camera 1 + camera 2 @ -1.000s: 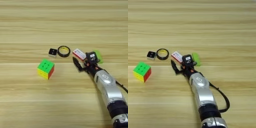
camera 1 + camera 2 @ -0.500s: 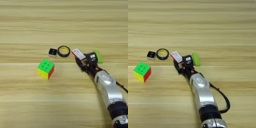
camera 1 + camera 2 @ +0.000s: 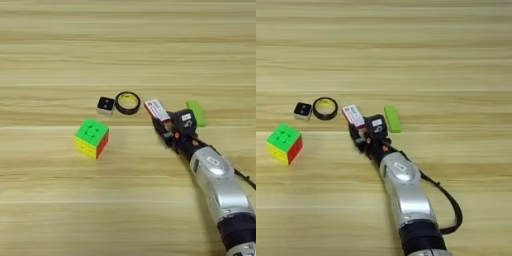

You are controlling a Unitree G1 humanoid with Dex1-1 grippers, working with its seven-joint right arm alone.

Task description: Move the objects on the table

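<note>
Table (image 3: 60,45) of light wood with plank-like grain filling the left eye view. Near centre, a colour puzzle cube (image 3: 92,137) with green top, yellow and red sides. At 1 o'clock from the cube, a small black-and-white square piece (image 3: 106,104), just beside a black ring with yellowish inside (image 3: 127,103) at its 3 o'clock. Further toward 3 o'clock, a flat red-and-white rectangular box (image 3: 157,109), its lower end at the black two-fingered gripper (image 3: 164,131). Gripper partly closed, gripping the box. Behind the gripper, a flat green bar (image 3: 196,112), partly hidden. Silver forearm (image 3: 220,185) entering from 5 o'clock.

Right eye view: same layout, set further left. Cube (image 3: 284,144) near 9 o'clock edge; square piece (image 3: 302,110) and ring (image 3: 325,108) side by side; box (image 3: 353,116) touching the gripper (image 3: 360,139); green bar (image 3: 392,118) fully visible, just beside the gripper's wrist at 2 o'clock. Forearm (image 3: 406,192) rising from 6 o'clock.
</note>
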